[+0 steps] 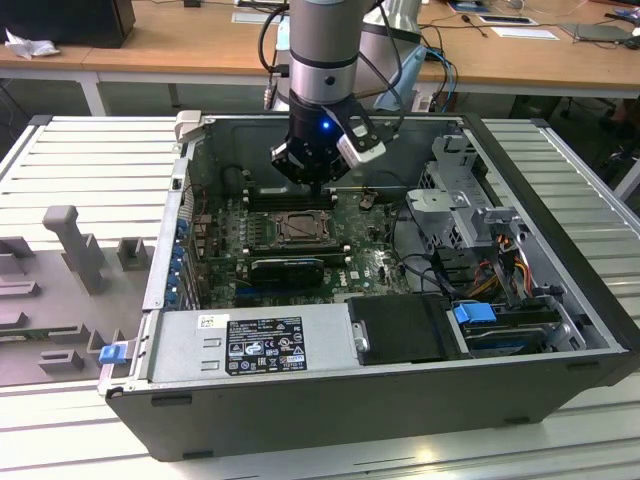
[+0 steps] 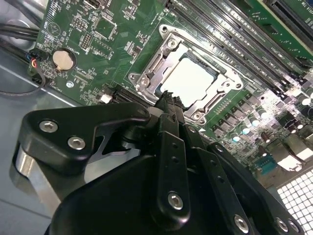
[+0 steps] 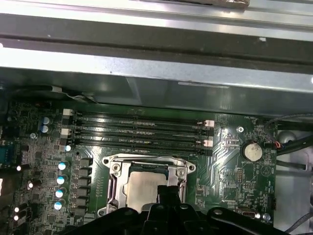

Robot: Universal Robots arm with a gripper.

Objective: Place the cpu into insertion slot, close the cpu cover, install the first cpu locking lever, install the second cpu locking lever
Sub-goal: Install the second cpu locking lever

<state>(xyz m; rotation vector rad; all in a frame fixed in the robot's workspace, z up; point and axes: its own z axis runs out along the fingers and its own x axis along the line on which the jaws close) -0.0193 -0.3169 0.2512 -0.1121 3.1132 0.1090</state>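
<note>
In the exterior view the gripper [image 1: 318, 182] hangs inside the open computer case [image 1: 560, 390], above the insertion slot [image 1: 298, 228]. In the second wrist view its fingers [image 2: 167, 113] are pressed together, holding nothing. The cpu [image 2: 190, 80] lies in the socket, framed by the cpu cover [image 2: 146, 73]. The first wrist view adds the memory slots [image 3: 139, 132] beside it.

Silver-grey arm [image 1: 325, 40], black cables alongside, blue light at wrist; black gripper [image 2: 168, 105], silver screws.
</note>
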